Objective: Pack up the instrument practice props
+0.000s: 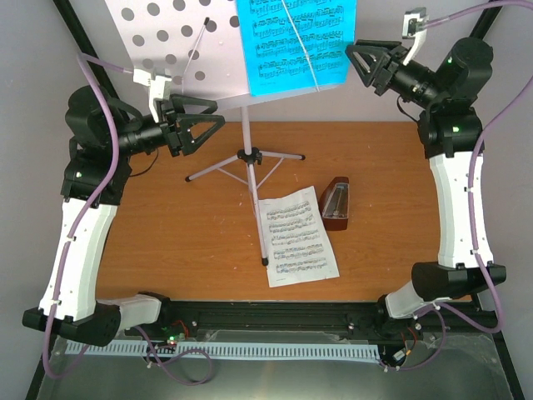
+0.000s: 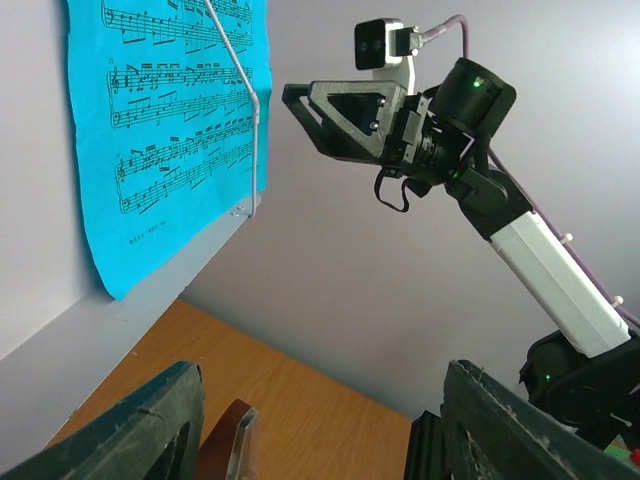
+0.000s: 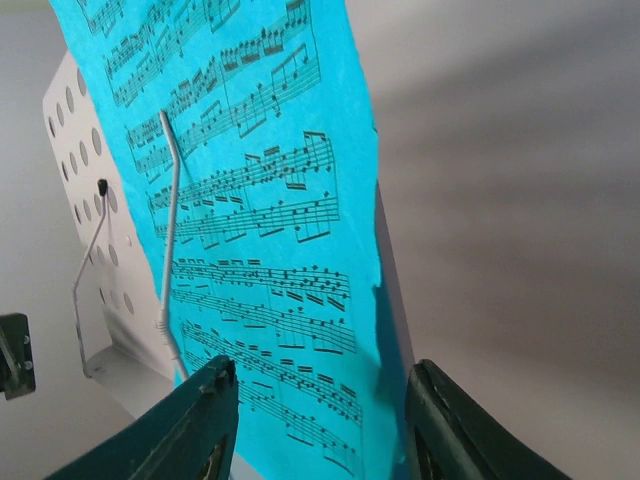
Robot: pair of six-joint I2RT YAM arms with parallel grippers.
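Note:
The white tripod music stand (image 1: 246, 158) stands mid-table; its hole-punched desk (image 1: 171, 42) holds the blue music sheet (image 1: 296, 42) under a wire clip. The white music sheet (image 1: 296, 236) lies flat on the table beside the brown pyramid metronome (image 1: 336, 204). My left gripper (image 1: 204, 125) is open and empty, just left of the stand's pole, below the desk. My right gripper (image 1: 366, 62) is open and empty at the blue sheet's right edge; in the right wrist view the sheet (image 3: 270, 230) fills the space ahead of the open jaws (image 3: 320, 420). The left wrist view shows the sheet (image 2: 170, 120) and the metronome's top (image 2: 225, 440).
The wooden table (image 1: 166, 242) has a black rail (image 1: 275, 317) at its near edge. The stand's thin legs (image 1: 216, 171) spread across the table's middle. Grey walls surround the table. The right arm (image 2: 520, 250) shows in the left wrist view.

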